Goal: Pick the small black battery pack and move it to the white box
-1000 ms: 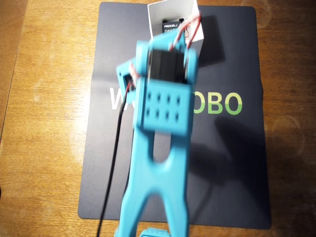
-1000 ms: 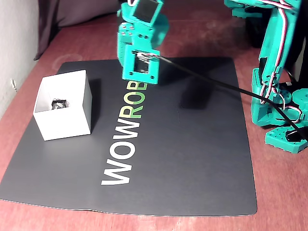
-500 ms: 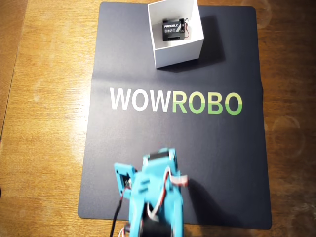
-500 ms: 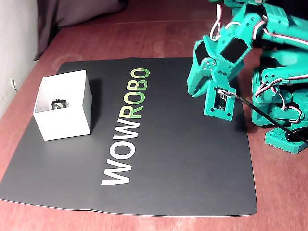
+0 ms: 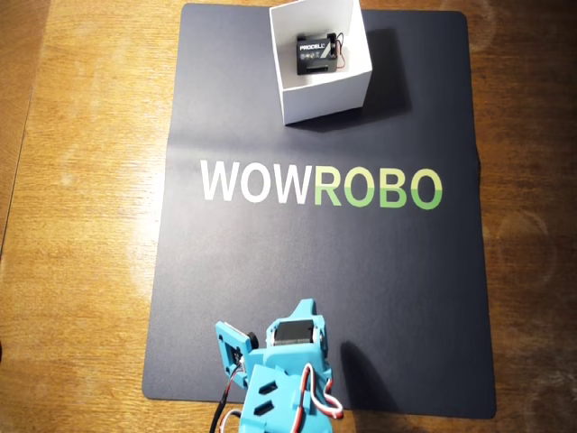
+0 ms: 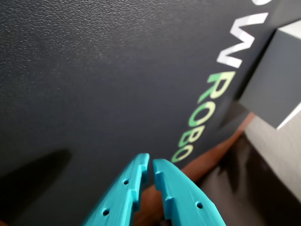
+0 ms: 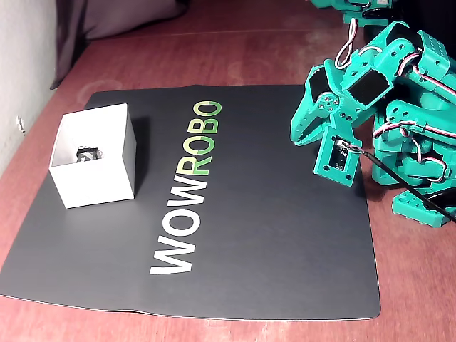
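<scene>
The small black battery pack [image 5: 317, 52] with white PROCELL lettering lies inside the white box [image 5: 325, 99] at the far end of the black mat; its thin wires rest at its right end. In the fixed view only a dark bit of the pack [image 7: 87, 153] shows over the box [image 7: 96, 178] wall. My teal gripper [image 6: 150, 162] is shut and empty, with its jaws together just above the mat. The arm is folded back at the near edge of the mat [image 5: 305, 311], far from the box. In the wrist view the box [image 6: 277, 80] shows at the right edge.
The black mat [image 5: 270, 271] with WOWROBO lettering [image 5: 320, 185] lies on a wooden table [image 5: 81, 180]. The arm's base and cables [image 7: 420, 164] stand at the right of the fixed view. A dark cloth [image 7: 114, 18] lies at the back left.
</scene>
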`<state>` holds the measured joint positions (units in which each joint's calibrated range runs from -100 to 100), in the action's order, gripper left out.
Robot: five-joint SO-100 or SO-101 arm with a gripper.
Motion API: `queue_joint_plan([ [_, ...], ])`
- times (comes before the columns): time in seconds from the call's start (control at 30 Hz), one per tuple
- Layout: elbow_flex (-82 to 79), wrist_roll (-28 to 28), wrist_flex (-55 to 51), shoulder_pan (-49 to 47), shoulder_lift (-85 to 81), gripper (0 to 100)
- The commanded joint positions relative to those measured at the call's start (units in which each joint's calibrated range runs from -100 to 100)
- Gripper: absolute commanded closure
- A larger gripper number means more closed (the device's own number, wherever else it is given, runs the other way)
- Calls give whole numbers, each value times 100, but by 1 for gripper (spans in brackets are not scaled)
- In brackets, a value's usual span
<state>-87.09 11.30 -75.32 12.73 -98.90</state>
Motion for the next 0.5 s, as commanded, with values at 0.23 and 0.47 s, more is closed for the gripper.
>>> queue_joint_plan([
  [0.23,-466,14,126,11,-14,99],
  [0.47,-484,19,187,35,-14,99],
])
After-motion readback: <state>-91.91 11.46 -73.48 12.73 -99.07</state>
